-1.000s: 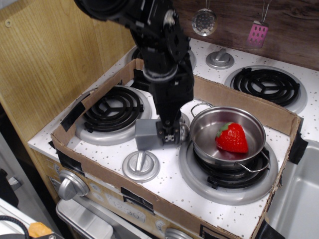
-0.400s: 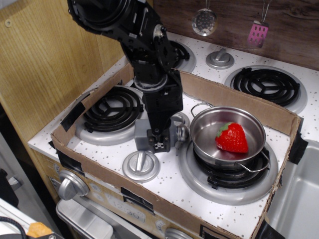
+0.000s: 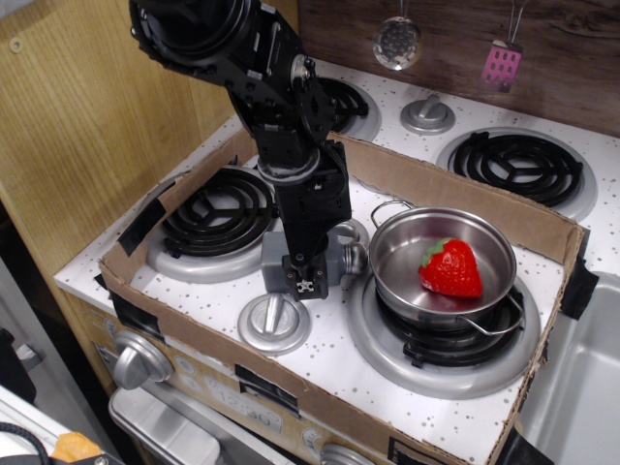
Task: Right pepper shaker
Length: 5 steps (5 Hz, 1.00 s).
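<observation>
We look down on a toy stove top, our table [image 3: 320, 363], white with dark speckles and ringed by a low cardboard wall [image 3: 465, 199]. A black robot arm [image 3: 266, 87] reaches down from the upper left to the middle of the table. On the front right burner sits a steel pan [image 3: 402, 281] with a red strawberry [image 3: 450, 268] lying inside it. A black coil burner [image 3: 218, 208] lies at the front left, with a round silver knob [image 3: 274, 323] near the front edge. The tool [image 3: 305, 284] hangs low over the pepper shaker [image 3: 275, 262], hiding much of it, so we cannot tell whether its jaws are apart or gripping. The grey shaker lies on its side between the left burner and the pan, its shiny cap [image 3: 354, 259] pointing right, just beside the pan.
</observation>
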Motion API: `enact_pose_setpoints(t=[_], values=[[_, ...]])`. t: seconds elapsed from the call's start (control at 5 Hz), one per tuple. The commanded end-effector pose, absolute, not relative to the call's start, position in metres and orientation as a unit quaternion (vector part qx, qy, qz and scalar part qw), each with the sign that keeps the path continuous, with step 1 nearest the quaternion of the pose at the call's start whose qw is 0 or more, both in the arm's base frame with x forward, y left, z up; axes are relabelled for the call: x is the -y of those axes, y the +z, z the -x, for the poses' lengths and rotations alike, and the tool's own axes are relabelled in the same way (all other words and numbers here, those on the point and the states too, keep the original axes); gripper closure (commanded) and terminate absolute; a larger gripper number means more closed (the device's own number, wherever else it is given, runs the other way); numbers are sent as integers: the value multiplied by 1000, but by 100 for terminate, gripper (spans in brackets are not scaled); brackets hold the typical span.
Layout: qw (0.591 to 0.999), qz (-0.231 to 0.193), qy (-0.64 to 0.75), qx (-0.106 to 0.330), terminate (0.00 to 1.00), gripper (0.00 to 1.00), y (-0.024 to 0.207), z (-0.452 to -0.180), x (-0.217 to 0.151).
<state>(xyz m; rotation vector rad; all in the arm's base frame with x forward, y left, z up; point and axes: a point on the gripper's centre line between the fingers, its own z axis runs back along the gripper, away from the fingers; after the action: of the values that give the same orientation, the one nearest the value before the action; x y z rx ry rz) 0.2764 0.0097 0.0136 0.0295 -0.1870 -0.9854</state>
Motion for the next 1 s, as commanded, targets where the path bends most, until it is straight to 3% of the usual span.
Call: enact_pose_setpoints(t=[0.0, 0.8], values=[[864, -1, -488, 126, 0, 100, 24, -292, -12], [867, 12, -432, 248, 0, 100, 48, -315, -45]])
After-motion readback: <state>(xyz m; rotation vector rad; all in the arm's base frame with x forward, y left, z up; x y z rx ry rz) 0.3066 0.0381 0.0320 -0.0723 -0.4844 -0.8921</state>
